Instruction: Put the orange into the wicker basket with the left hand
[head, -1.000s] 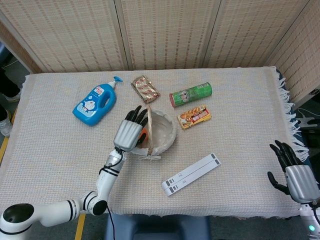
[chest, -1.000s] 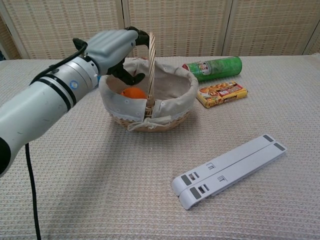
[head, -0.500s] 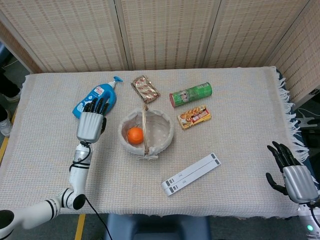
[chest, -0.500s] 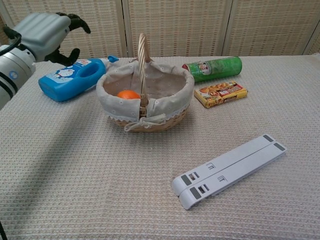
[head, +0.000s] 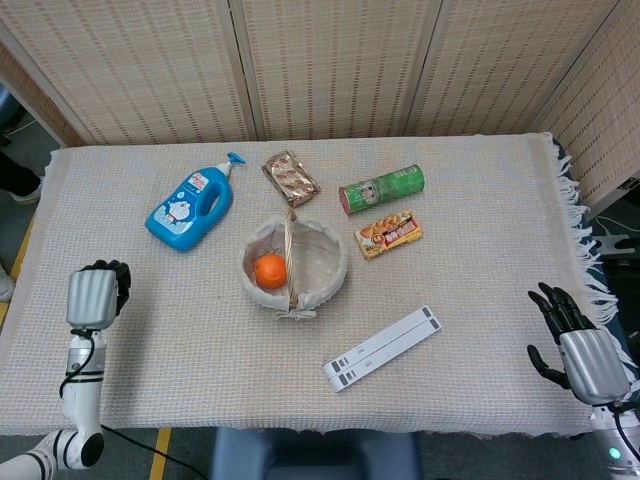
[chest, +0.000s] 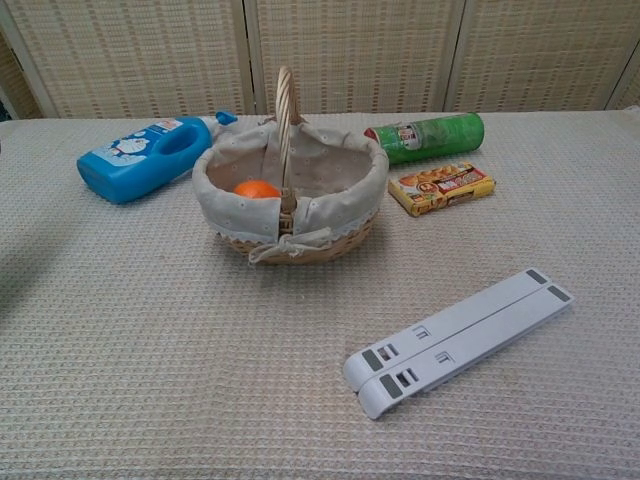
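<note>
Left hand (head: 93, 297) has pulled back from the basket (head: 325, 280) over the last second, now at the table's (head: 480, 220) left edge, well apart from it; fingers curled in, holding nothing; out of the chest view. Orange (head: 270, 270) lies alone inside the basket, left of the handle (chest: 285, 120); placement looks done. Orange is round: no long axis, no facing to report. Right hand (head: 580, 350) hangs off the front right corner, fingers spread, empty.
</note>
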